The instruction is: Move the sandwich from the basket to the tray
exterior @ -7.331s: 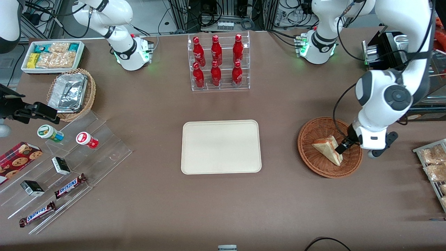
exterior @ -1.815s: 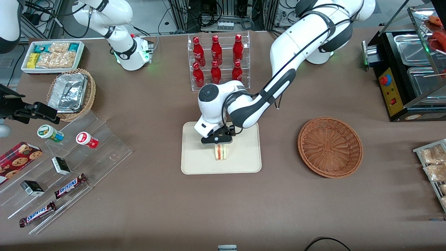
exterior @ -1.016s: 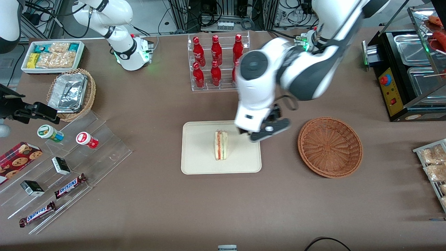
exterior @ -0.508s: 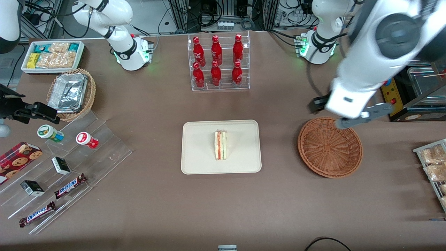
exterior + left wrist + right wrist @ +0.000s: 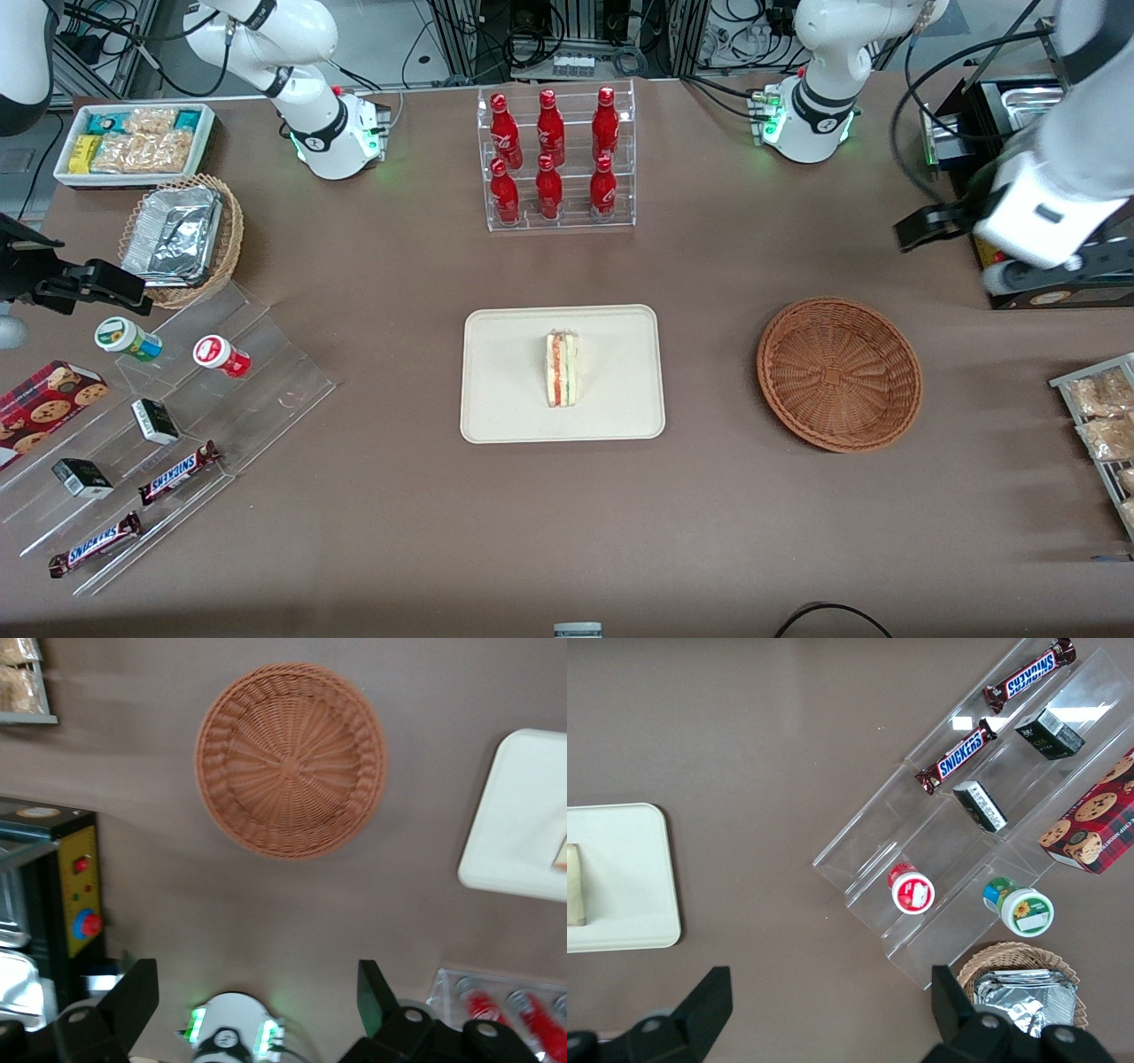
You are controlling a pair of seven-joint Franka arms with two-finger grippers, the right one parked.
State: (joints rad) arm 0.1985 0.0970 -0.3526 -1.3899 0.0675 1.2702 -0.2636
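Observation:
The sandwich [image 5: 562, 369] stands on its edge in the middle of the cream tray [image 5: 505, 372], red and green filling facing up. It also shows in the right wrist view [image 5: 574, 884] on the tray [image 5: 620, 877]. The reddish-brown basket [image 5: 839, 374] is empty, beside the tray toward the working arm's end. My gripper [image 5: 1001, 257] is open and empty, raised high, farther from the front camera than the basket. In the left wrist view the gripper [image 5: 255, 1001] looks down on the basket [image 5: 291, 759] and a corner of the tray [image 5: 523, 815].
A clear rack of red bottles [image 5: 555, 159] stands farther back than the tray. A black machine [image 5: 53, 877] sits by the gripper. Snack packets [image 5: 1103, 416] lie near the basket. A stepped acrylic stand [image 5: 177, 416], tan foil basket [image 5: 182, 235] and white bin [image 5: 133, 142] are toward the parked arm's end.
The gripper carried the sandwich from the basket to the tray, let it go, opened, and has swung back up past the basket toward the working arm's end. The sandwich stays on the tray.

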